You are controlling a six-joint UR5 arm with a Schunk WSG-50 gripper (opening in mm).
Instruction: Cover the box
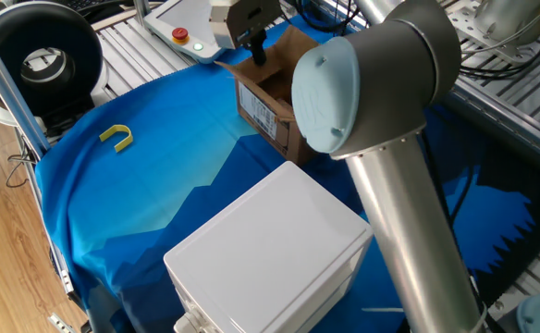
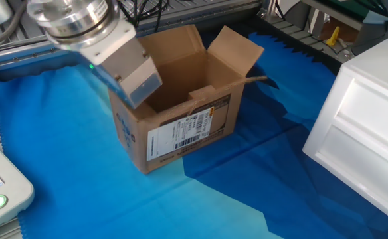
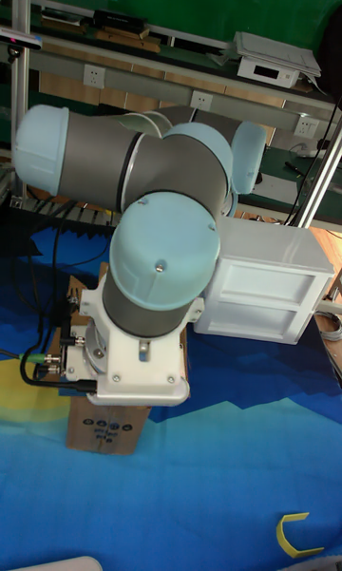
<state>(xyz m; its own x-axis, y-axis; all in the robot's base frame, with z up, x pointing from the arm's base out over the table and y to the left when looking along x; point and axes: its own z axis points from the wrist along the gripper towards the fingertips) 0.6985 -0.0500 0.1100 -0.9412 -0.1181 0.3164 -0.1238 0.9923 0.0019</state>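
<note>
The box [image 2: 181,133] is a small brown carton with a white barcode label on its front, standing open on the blue cloth. Its far flap [image 2: 174,43] and right flap [image 2: 237,46] stand up. My gripper [image 1: 257,51] hangs over the box's left edge [image 1: 270,102], its dark fingers close together, with nothing visibly between them. In the other fixed view the gripper body [image 2: 131,73] hides the fingertips and the left flap. In the tall fixed view the arm covers most of the box [image 3: 104,428].
A large white plastic box [image 1: 270,250] stands near the carton, also seen as the white plastic box [image 2: 363,126]. A yellow U-shaped piece [image 1: 116,137] lies on the cloth to the left. A teach pendant [image 1: 182,23] sits behind the carton. My arm's elbow [image 1: 362,83] looms over the scene.
</note>
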